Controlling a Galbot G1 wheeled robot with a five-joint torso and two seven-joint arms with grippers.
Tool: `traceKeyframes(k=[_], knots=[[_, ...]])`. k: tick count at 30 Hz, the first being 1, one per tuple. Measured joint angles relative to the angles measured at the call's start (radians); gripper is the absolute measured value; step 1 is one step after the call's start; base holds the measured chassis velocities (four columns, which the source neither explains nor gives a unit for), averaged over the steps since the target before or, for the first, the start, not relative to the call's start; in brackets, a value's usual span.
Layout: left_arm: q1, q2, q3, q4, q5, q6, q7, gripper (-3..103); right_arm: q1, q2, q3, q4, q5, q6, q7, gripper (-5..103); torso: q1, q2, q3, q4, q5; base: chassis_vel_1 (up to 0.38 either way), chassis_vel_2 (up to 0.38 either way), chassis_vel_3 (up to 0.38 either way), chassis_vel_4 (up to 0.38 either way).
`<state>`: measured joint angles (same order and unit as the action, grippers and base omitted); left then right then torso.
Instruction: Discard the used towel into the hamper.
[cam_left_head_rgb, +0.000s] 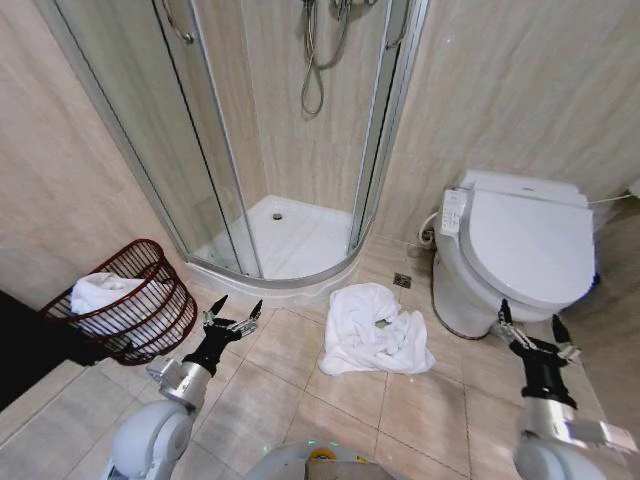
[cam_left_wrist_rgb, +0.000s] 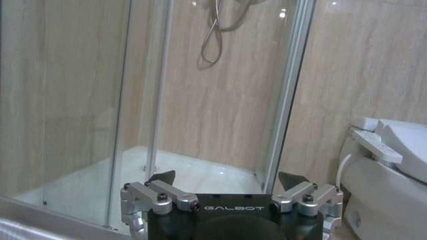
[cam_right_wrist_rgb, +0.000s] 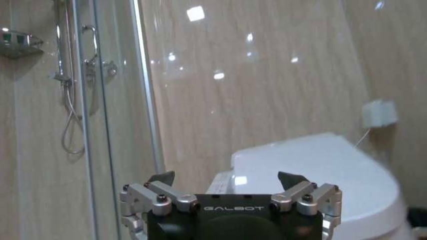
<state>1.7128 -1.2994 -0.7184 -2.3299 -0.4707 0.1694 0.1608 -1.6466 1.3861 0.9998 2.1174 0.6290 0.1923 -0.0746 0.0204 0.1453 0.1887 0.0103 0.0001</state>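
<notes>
Item: used towel (cam_left_head_rgb: 375, 342), crumpled on tiles between left gripper (cam_left_head_rgb: 232, 318) and right gripper (cam_left_head_rgb: 535, 332); both gaped wide, empty. Hamper (cam_left_head_rgb: 165, 312) sat just outboard of the left gripper, already holding cloth. Risk: loose folds trailing, snagging the rim

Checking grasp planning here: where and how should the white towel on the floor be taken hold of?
Probably from above, on the raised crumpled folds near the middle of the towel. It lies loosely heaped on the tile, so flat edges give little to pinch. The left gripper, jaws open, is nearer the hamper.
</notes>
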Motion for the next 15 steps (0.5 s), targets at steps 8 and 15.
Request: traceKeyframes(k=[8,15], knots=[[0.000,0.000,0.000,0.000,0.000,0.000,0.000,100,0.085,-0.102,-0.062,-0.089,0.131,-0.116,-0.049,100,0.001,0.003,0.002,0.0000,0.0000,0.000,0.000,0.000,0.000],[0.000,0.000,0.000,0.000,0.000,0.000,0.000,100,0.146,-0.135,-0.158,-0.183,0.060,-0.126,-0.096,100,0.001,0.005,0.003,0.0000,0.0000,0.000,0.000,0.000,0.000]])
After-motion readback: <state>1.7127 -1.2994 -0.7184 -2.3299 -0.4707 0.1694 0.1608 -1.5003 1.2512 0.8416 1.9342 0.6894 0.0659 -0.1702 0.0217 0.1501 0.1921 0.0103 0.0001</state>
